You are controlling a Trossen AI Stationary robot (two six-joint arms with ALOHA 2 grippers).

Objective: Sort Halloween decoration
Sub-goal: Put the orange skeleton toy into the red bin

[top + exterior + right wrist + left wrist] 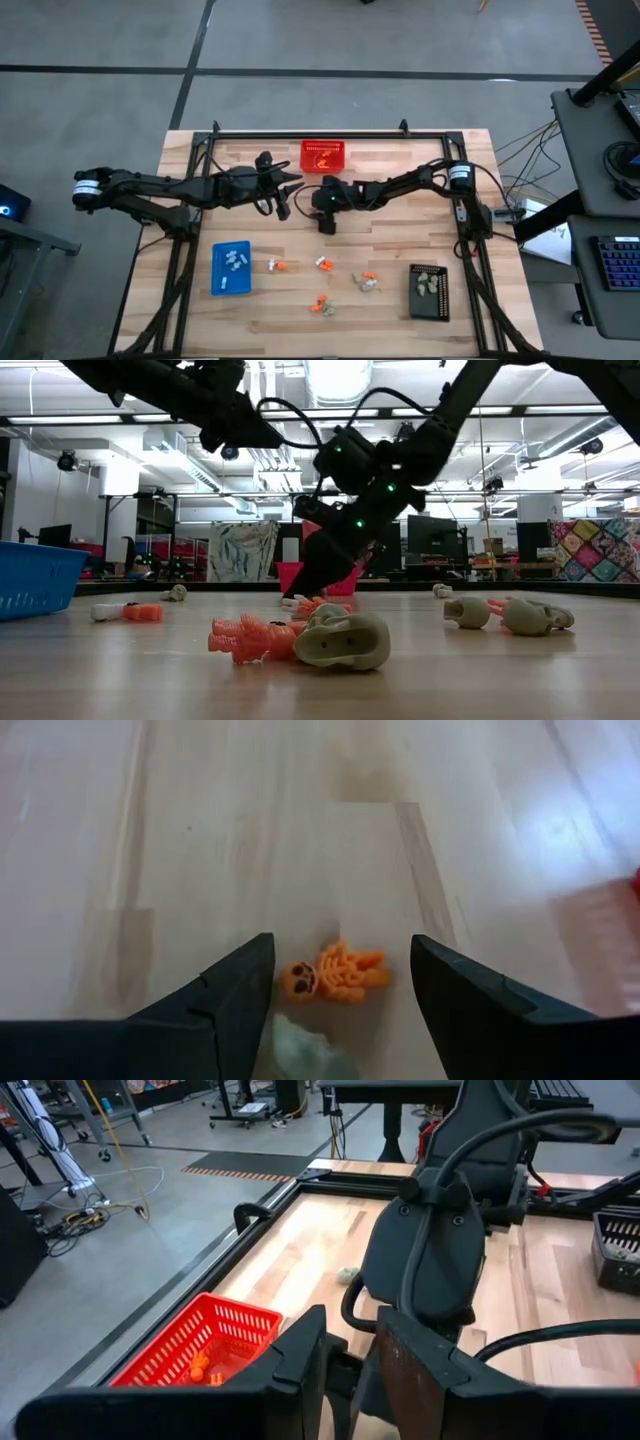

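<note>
We take the red basket (323,156) at the counter's (400,310) far edge as our landmark. Our right gripper (326,226) hangs just in front of it, jaws spread wide, with an orange skeleton trinket (332,972) lying on the wood between them, untouched. Our left gripper (283,207) sits beside the basket's left front corner; its jaws stand only slightly apart, and we cannot tell whether they pinch anything. The right arm's body blocks the left wrist view. Farther in front of the basket, loose orange and pale trinkets (366,282) lie scattered, between a blue tray (231,268) holding white pieces and a black tray (429,291) holding beige ones.
</note>
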